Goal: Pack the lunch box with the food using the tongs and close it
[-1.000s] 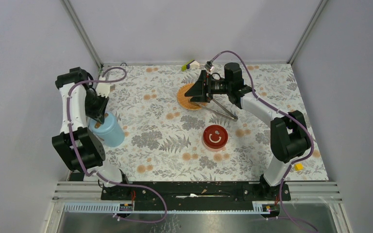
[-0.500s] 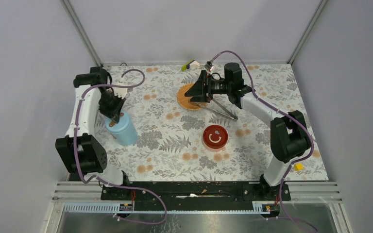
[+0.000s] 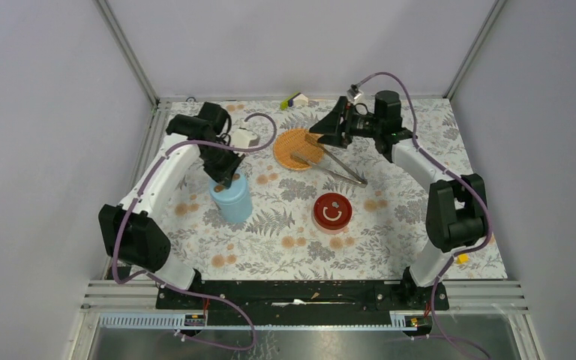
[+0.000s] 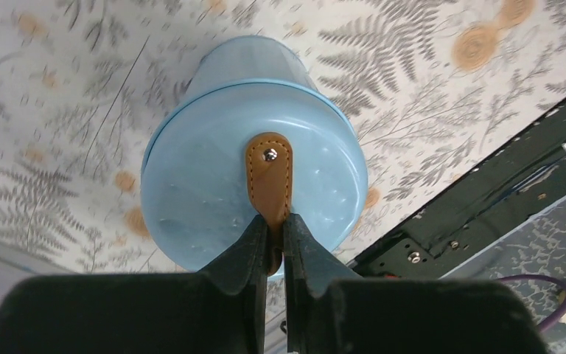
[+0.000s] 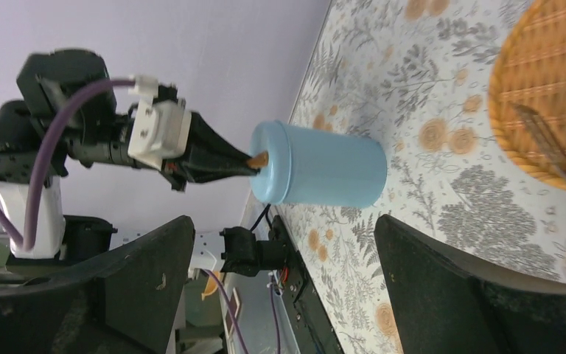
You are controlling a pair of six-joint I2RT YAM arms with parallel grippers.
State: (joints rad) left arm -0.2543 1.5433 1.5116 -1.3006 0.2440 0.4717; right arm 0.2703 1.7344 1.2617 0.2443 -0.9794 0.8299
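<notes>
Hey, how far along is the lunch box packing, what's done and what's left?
Done, apparently: the lunch box has its lid on and the woven plate shows no food, though the contents are hidden. In hand: the left claw pinches the lid's brown tab. Left: possibly nothing but letting go; the tongs lie unheld, tips on the plate, and the right claw hangs open.
</notes>
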